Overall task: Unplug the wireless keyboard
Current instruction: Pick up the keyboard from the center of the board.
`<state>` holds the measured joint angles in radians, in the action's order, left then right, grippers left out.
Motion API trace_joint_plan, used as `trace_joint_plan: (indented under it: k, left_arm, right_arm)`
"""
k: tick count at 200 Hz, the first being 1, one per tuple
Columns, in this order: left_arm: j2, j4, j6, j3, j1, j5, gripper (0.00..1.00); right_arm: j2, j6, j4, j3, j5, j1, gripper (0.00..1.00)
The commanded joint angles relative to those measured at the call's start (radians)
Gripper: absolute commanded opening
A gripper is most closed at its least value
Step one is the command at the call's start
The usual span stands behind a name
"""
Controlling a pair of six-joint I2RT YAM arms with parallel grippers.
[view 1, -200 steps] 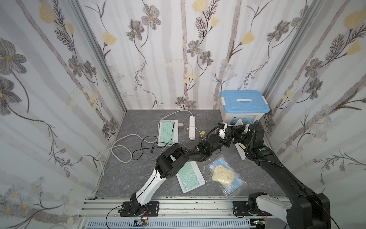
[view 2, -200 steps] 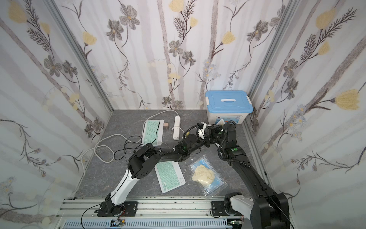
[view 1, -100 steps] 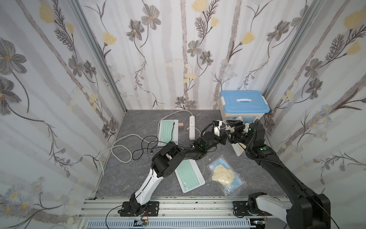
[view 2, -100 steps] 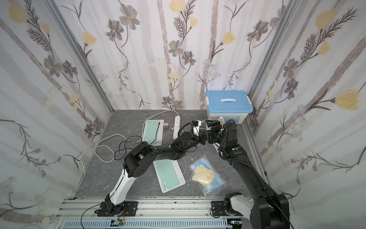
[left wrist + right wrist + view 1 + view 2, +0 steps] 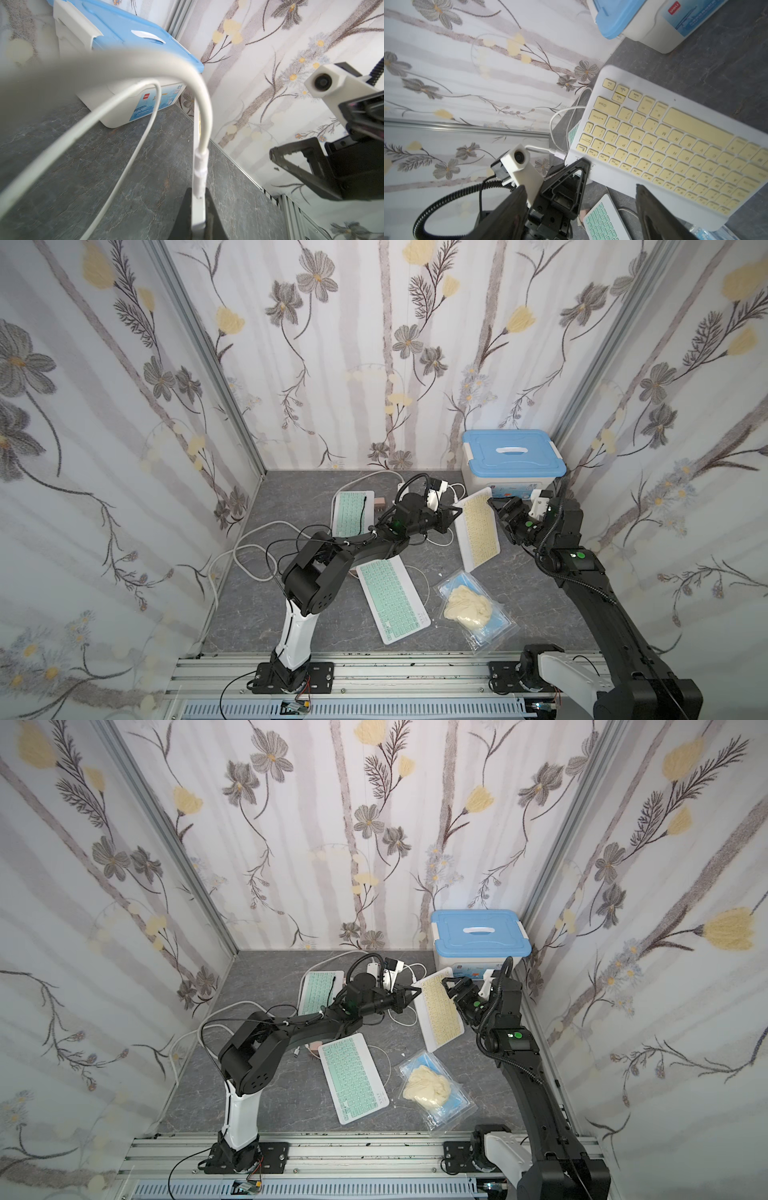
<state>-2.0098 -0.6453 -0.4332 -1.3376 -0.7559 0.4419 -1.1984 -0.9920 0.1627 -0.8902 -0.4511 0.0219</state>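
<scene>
The wireless keyboard (image 5: 478, 531) (image 5: 441, 1013) (image 5: 675, 141), white with yellow keys, hangs tilted above the table. My left gripper (image 5: 457, 512) (image 5: 417, 992) (image 5: 198, 209) is shut on its thin edge near one corner. Right beside that grip, a white cable (image 5: 204, 116) ends in a plug (image 5: 201, 164) (image 5: 559, 154) that sits in the keyboard's edge. My right gripper (image 5: 500, 514) (image 5: 454, 994) (image 5: 581, 187) stands open on the keyboard's other side, fingers apart and holding nothing.
A blue-lidded storage box (image 5: 513, 456) stands at the back right. Two green keyboards (image 5: 392, 601) (image 5: 353, 514) lie on the table, with a plastic bag of beige stuff (image 5: 469, 605) to the right. Thick white and black cables (image 5: 249, 539) loop at the left.
My right gripper has opened and let go of the keyboard. My left gripper has closed fully on the keyboard's edge, and the keyboard now hangs tilted from it alone.
</scene>
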Motion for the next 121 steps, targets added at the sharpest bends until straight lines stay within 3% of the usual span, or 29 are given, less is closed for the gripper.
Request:
trace_joint_plan:
  k: [1, 60, 95, 121]
  left_arm:
    - [0.063, 0.137, 0.065, -0.011, 0.042, 0.195, 0.0]
    - [0.137, 0.776, 0.38, -0.266, 0.106, 0.563, 0.0]
    - [0.143, 1.181, 0.639, -0.421, 0.126, 0.644, 0.0]
    - [0.15, 1.307, 0.731, -0.469, 0.13, 0.699, 0.0]
  right_arm:
    - [-0.015, 0.313, 0.024, -0.053, -0.078, -0.002, 0.8]
    - [-0.065, 0.612, 0.017, -0.156, -0.242, 0.022, 0.68]
    - [-0.09, 0.768, 0.018, -0.205, -0.334, 0.048, 0.65]
    - [-0.127, 0.856, 0.032, -0.214, -0.445, 0.069, 0.64]
